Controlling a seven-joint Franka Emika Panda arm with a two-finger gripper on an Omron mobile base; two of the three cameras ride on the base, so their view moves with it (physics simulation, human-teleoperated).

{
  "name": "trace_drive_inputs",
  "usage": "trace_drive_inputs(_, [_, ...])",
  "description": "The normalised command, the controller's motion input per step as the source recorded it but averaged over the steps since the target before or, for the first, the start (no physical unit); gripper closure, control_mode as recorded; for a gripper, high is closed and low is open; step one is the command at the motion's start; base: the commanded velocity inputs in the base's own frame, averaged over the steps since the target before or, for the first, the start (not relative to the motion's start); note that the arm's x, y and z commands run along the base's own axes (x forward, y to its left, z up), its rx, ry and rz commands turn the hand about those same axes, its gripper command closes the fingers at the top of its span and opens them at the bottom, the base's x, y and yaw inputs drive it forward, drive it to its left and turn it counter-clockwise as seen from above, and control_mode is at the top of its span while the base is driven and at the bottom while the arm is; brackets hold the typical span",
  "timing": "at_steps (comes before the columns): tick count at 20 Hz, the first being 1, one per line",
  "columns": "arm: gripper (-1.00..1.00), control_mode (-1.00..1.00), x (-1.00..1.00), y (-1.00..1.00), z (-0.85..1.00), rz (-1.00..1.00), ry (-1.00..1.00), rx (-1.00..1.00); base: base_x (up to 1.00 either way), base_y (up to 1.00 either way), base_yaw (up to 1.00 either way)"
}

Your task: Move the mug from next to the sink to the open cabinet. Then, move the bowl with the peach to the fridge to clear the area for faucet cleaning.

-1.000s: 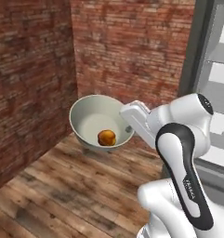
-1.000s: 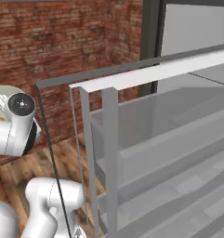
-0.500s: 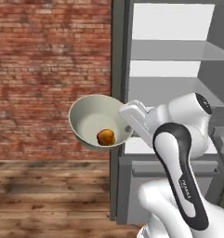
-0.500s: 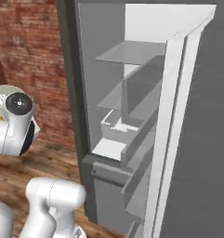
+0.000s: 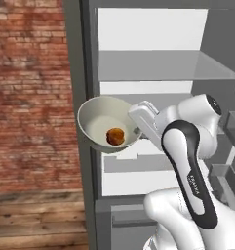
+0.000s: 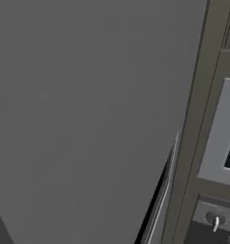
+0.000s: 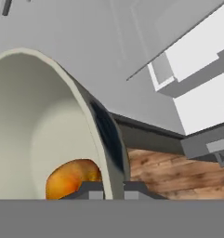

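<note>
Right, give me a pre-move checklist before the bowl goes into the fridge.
1. Gripper shut on the bowl rim: ok.
2. Peach in the bowl: ok.
3. Bowl level: not ok, tilted in the left base view.
4. Fridge open, shelves showing: ok.
5. Free shelf space at bowl height: cannot tell, arm blocks it.
6. Clearance to the fridge's left wall: cannot tell.

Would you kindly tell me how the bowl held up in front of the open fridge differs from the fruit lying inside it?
The wide pale grey-green bowl is much larger than the small orange-red peach. The bowl is hollow with a smooth off-white inside; the peach is a solid mottled ball. The gripper is clamped on the bowl's rim, while the peach lies loose at the bottom. Both are round and carried together before the fridge's shelves.
</note>
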Motion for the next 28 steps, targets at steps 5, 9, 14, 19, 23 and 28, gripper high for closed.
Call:
trace_drive_inputs(5, [1.0,1.0,0.0,0.0,0.0,0.0,0.0,0.0,-0.01,-0.35,-0.31])
trace_drive_inputs(9, [1.0,1.0,0.0,0.0,0.0,0.0,0.0,0.0,-0.07,0.09,-0.55])
trace_drive_inputs(14, [1.0,1.0,0.0,0.0,0.0,0.0,0.0,0.0,0.0,0.73,-0.5])
trace_drive_inputs(19, [1.0,1.0,0.0,0.0,0.0,0.0,0.0,0.0,0.0,0.73,-0.22])
trace_drive_inputs(23, [1.0,-1.0,0.07,0.07,0.11,-0.08,-0.01,0.0,0.3,0.04,-0.19])
trace_drive_inputs(28, [1.0,-1.0,0.38,0.58,0.6,-0.45,-0.1,0.0,0.0,0.0,0.0])
